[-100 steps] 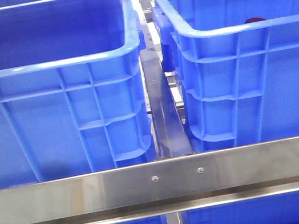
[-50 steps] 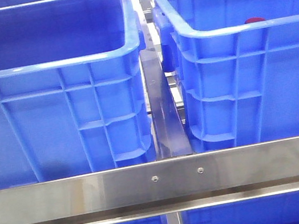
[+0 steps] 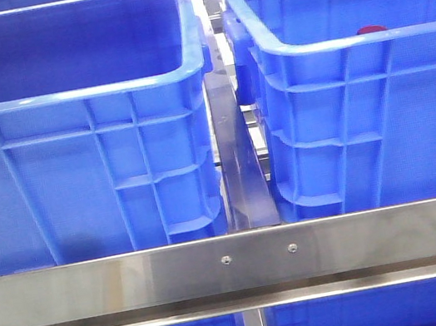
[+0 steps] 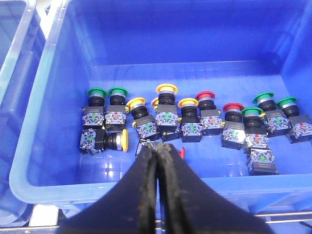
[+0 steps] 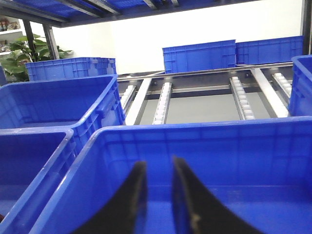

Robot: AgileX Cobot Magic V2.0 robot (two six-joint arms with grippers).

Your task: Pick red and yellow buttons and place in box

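Several push buttons lie on the floor of a blue crate [image 4: 42, 97] in the left wrist view. Among them are yellow-capped buttons [image 4: 166, 89] and red-capped buttons [image 4: 205, 95]; one yellow button [image 4: 124, 140] lies on its side. My left gripper [image 4: 157, 146] hangs above the near side of this crate, shut with nothing in it, and a small red piece [image 4: 182, 152] shows just beside its tips. My right gripper [image 5: 158, 165] is open and empty over a blue box [image 5: 204, 134] whose visible floor is bare. Neither gripper shows in the front view, where a red cap [image 3: 371, 29] peeks over the right crate's rim.
Green-capped buttons [image 4: 97, 92] lie at both ends of the row. The front view shows two tall blue crates [image 3: 70, 88] [image 3: 349, 43] side by side behind a steel rail [image 3: 236, 265]. More blue crates [image 5: 63, 105] and roller tracks [image 5: 163, 100] lie beyond the right gripper.
A dark part of an arm that showed at the top right edge of the front view earlier has gone out of sight. The crates have not moved.
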